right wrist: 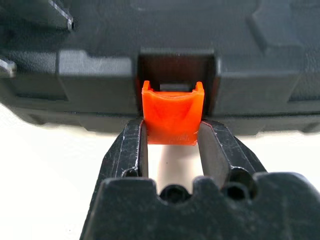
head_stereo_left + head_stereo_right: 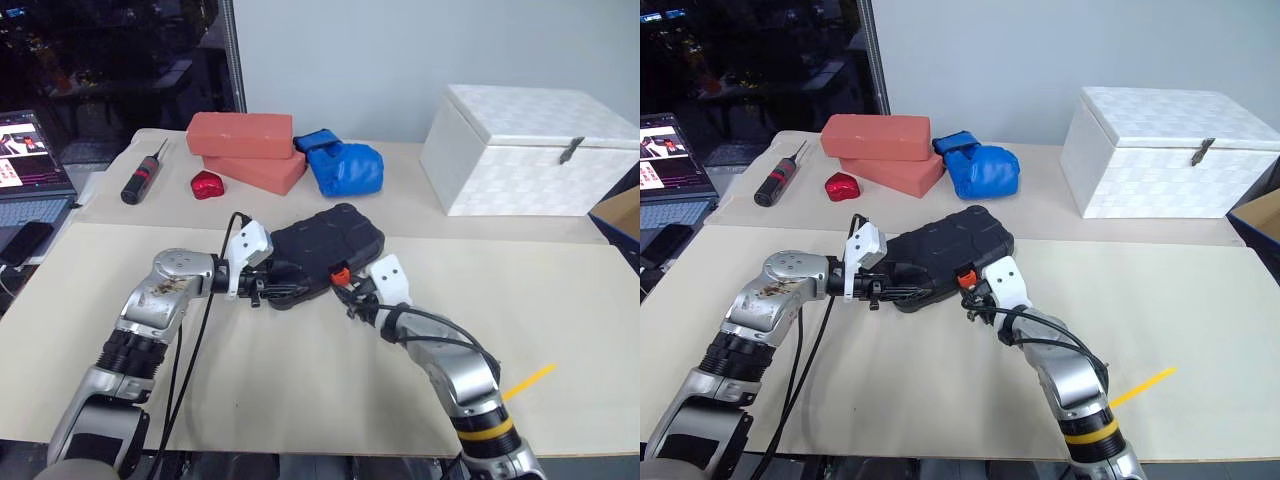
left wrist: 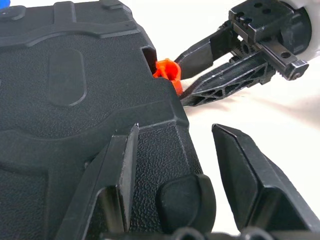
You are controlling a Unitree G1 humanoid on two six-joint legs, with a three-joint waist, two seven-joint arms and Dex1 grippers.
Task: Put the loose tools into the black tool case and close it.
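Right tool [image 1: 172,150] pinches orange latch [image 1: 172,117]; left tool [image 3: 185,165], spread, straddles black tool case [image 3: 75,100] corner.

A robotics lab or test room: a cloth-covered table [image 2: 300,400] set with odd props, red foam bricks [image 2: 240,135], a blue boxing glove [image 2: 345,165], a white box [image 2: 530,150], beside an open laptop [image 2: 30,160].

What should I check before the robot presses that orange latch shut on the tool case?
1. Black tool case lid down: ok, it looks closed.
2. Right gripper on the orange latch: ok, one finger on each side.
3. Left gripper steadying the case: ok, one finger lies on its top at the corner.
4. Latch snapped home: not ok, it still sticks out.
5. Loose tools inside: cannot tell.
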